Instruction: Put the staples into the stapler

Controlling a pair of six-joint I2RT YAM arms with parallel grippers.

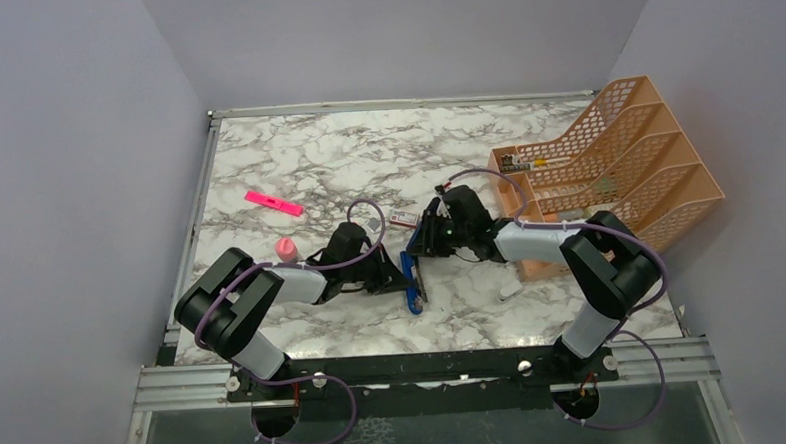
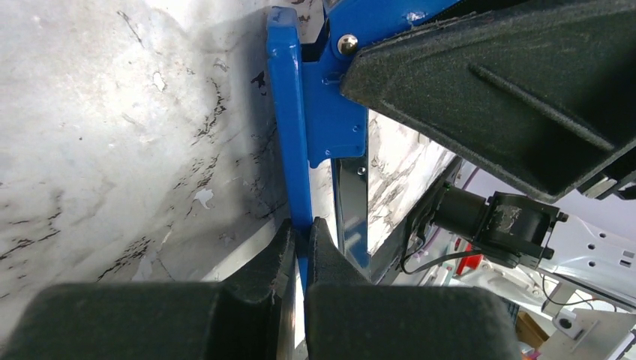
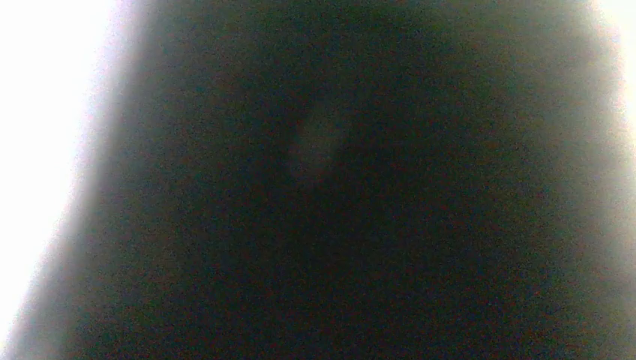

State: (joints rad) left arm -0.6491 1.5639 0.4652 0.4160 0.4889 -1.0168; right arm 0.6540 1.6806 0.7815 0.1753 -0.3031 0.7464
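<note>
The stapler point(image 1: 413, 281) lies just below the centre of the overhead view, its blue body running up and down the frame on the marble table point(image 1: 316, 155). The left gripper point(image 1: 399, 278) grasps it. In the left wrist view the two black fingers point(image 2: 274, 259) pinch the thin blue arm of the stapler point(image 2: 287, 112) at bottom centre, with the metal rail point(image 2: 351, 202) just to the right.

The right gripper point(image 1: 428, 242) sits at the stapler's upper end. One of its black fingers point(image 2: 487, 90) fills the upper right of the left wrist view, over the hinge. Whether it is released or clenched cannot be told, since its own camera shows only a dark blur.

A red-and-white box point(image 1: 403, 219) lies just above the grippers. A pink eraser point(image 1: 286, 249) and a pink marker point(image 1: 273, 202) are to the left. An orange file tray point(image 1: 617, 162) stands at the right, and a small white piece point(image 1: 510, 289) lies below it.
</note>
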